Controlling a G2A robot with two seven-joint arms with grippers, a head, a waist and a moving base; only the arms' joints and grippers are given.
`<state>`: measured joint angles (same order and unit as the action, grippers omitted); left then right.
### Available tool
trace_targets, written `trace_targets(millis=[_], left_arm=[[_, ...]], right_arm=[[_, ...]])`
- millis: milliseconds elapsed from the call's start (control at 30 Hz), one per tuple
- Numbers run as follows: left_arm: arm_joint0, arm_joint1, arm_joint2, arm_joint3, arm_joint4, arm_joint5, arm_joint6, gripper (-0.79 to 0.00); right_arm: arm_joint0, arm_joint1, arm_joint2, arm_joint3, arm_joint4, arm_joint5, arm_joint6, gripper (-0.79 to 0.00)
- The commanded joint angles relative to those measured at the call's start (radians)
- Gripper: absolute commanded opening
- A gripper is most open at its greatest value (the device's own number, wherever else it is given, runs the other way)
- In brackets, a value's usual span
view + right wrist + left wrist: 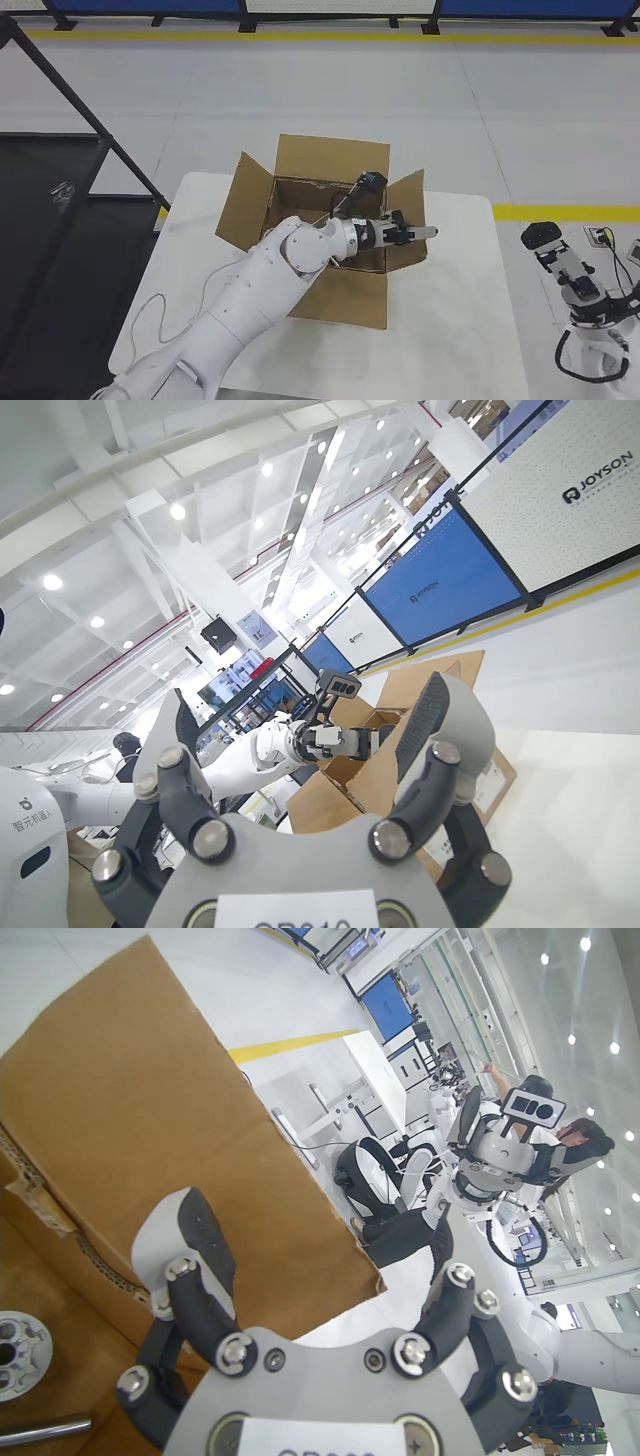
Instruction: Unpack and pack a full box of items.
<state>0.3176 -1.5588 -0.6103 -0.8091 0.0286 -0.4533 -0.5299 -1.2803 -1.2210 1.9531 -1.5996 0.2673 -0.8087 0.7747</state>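
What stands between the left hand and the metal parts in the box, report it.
Nothing visible covers the metal parts in the box. The open left hand points past them, at the box's raised side flap, whose corner shows between its fingers. It would likely have to turn back.

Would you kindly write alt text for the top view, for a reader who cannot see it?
An open cardboard box stands on a white table, and the robot's left arm stretches across it with the left gripper above one side flap. The right arm is off beyond the table's edge.
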Motion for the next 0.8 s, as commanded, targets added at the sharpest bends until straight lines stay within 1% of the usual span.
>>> trace_targets(millis=[0, 100, 400, 600, 733, 767], left_arm=[[-0.017, -0.023, 0.024, 0.043, -0.001, -0.001, 0.002, 0.0], [-0.039, -0.065, 0.061, 0.115, -0.007, -0.009, -0.007, 0.0], [-0.08, -0.154, 0.118, 0.274, 0.005, 0.011, -0.035, 0.0], [-0.093, -0.191, 0.124, 0.346, 0.011, -0.021, -0.047, 0.0], [-0.104, -0.204, 0.113, 0.373, 0.009, -0.061, -0.043, 0.0], [-0.109, -0.205, 0.108, 0.378, 0.009, -0.074, -0.042, 0.0]], right_arm=[[-0.009, 0.003, 0.008, 0.004, 0.005, -0.004, -0.002, 0.0], [-0.022, 0.009, 0.017, 0.013, 0.016, -0.013, -0.01, 0.0], [-0.022, 0.022, 0.007, 0.023, 0.023, -0.016, -0.021, 0.0], [-0.005, 0.03, -0.018, 0.022, 0.013, -0.005, -0.026, 0.0], [0.001, 0.034, -0.029, 0.021, 0.013, 0.01, -0.049, 0.0], [0.001, 0.034, -0.03, 0.026, 0.024, 0.035, -0.072, 0.0]])
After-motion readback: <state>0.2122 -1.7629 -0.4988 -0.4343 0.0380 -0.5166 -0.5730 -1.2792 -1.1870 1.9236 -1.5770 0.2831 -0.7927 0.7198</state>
